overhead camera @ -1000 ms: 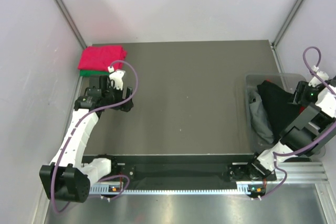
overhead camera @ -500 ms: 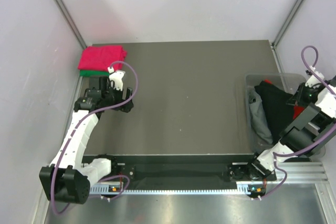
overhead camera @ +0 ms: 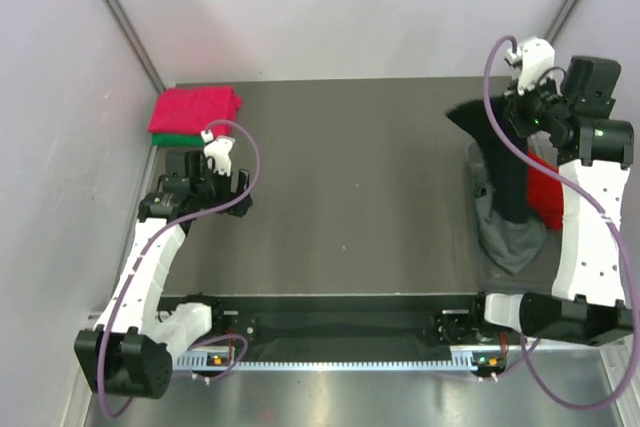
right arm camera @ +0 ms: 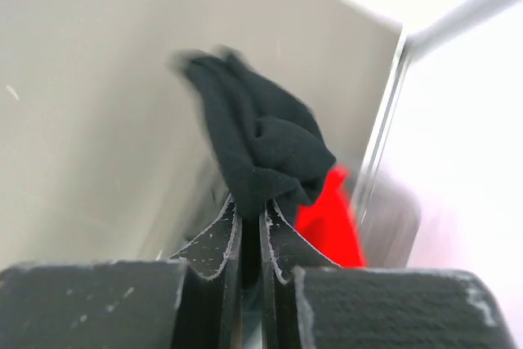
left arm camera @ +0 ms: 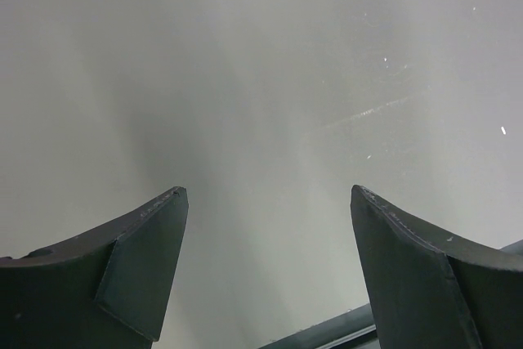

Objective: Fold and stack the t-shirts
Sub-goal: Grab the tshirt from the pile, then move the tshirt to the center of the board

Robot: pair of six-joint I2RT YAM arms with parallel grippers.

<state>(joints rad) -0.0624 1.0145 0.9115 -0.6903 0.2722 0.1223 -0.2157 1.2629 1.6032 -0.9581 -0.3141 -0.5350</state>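
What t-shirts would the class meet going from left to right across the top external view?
pink-red t-shirt, folded → black t-shirt, lifted → red t-shirt

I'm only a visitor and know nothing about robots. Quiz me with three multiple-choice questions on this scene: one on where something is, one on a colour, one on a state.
1. Where does the folded stack lie?
A. at the back left corner of the table
B. at the table's near edge
C. at the table's middle

2. What colour is the t-shirt held by the right gripper?
A. green
B. black
C. grey

3. How does the left gripper stand?
A. open and empty
B. shut on cloth
C. shut on nothing

Answers:
1. A: the top view shows it in that corner.
2. B: black cloth is pinched between the shut fingers.
3. A: its fingers stand wide apart with nothing between them.
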